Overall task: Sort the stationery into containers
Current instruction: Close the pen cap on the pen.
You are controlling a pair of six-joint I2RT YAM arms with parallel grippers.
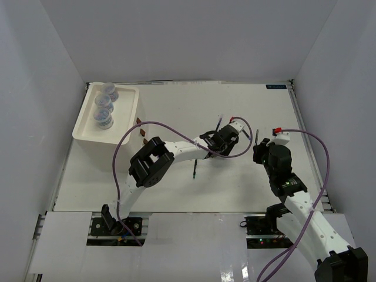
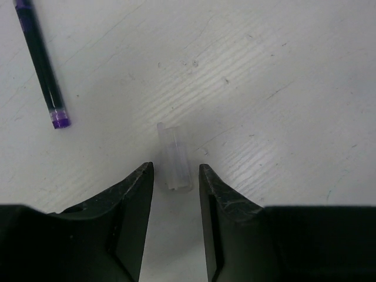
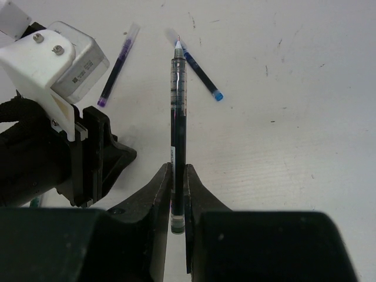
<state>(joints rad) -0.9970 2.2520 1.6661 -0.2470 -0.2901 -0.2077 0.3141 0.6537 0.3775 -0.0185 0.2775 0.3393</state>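
My left gripper (image 2: 174, 168) is open and low over the table, its jaws on either side of the near end of a short clear pen cap (image 2: 174, 154); in the top view it (image 1: 221, 140) is at mid-table. A dark purple pen (image 2: 41, 63) lies to its upper left. My right gripper (image 3: 178, 176) is shut on a dark blue pen (image 3: 178, 111) that points away from it; in the top view the gripper (image 1: 257, 145) is right of the left one. Three clear jars (image 1: 104, 104) stand in the top tray of the white box (image 1: 136, 111).
A purple pen (image 3: 117, 63) and a blue pen (image 3: 201, 71) lie on the table beyond the right gripper. Another thin dark pen (image 1: 194, 168) lies near the left forearm. The box's drawer knobs (image 1: 143, 133) face the middle. The left wrist (image 3: 56, 64) is close to the right gripper's left.
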